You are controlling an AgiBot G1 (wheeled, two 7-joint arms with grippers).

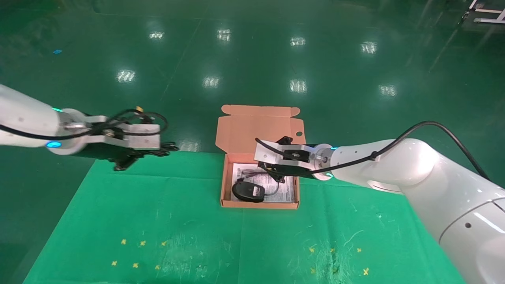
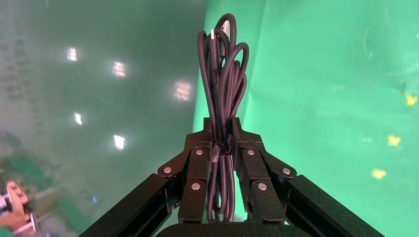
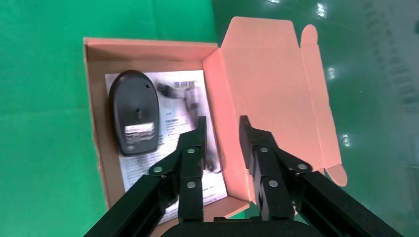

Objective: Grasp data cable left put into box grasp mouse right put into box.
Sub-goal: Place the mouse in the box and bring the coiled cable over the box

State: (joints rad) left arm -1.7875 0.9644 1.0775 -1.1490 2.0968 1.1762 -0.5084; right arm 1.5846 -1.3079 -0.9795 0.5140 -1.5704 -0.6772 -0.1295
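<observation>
My left gripper (image 1: 148, 153) is shut on the data cable (image 1: 169, 148), a tied black bundle, and holds it in the air over the table's back left edge, well left of the box. In the left wrist view the cable (image 2: 222, 74) sticks out past the gripper (image 2: 221, 126). The salmon-orange box (image 1: 260, 204) stands open at the table's middle, lid (image 1: 256, 130) folded back. The black mouse (image 1: 247, 191) lies inside it, white label up (image 3: 134, 112). My right gripper (image 1: 272, 167) is open and empty just above the box's far right inner side (image 3: 222, 126).
A printed white sheet (image 3: 183, 103) lines the box floor under the mouse and its cord. The green cloth (image 1: 158, 221) covers the table, with small yellow marks (image 1: 136, 252) near the front. Beyond the back edge is glossy green floor (image 1: 252, 59).
</observation>
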